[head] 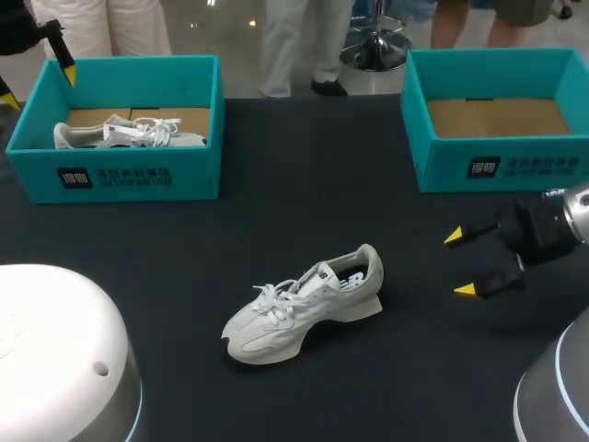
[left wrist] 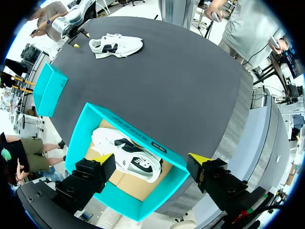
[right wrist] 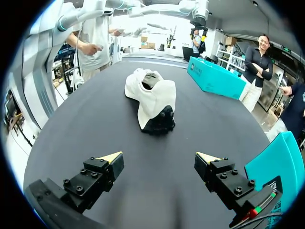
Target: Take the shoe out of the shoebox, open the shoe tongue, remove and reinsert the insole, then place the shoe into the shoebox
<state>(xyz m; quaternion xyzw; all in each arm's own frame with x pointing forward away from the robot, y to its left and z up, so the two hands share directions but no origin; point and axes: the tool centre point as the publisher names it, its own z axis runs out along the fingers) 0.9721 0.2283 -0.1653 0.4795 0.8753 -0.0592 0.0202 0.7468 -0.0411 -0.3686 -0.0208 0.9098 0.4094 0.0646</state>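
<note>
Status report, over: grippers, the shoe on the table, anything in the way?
Left gripper open above the left box, another shoe inside. Right gripper open, apart from the shoe on the table. Nothing between them.

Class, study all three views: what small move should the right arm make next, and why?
Probably ease the right hand forward to the shoe lying on the table. The hand is open and apart from the shoe, whose heel faces it in the right wrist view; nothing holds the shoe yet.
</note>
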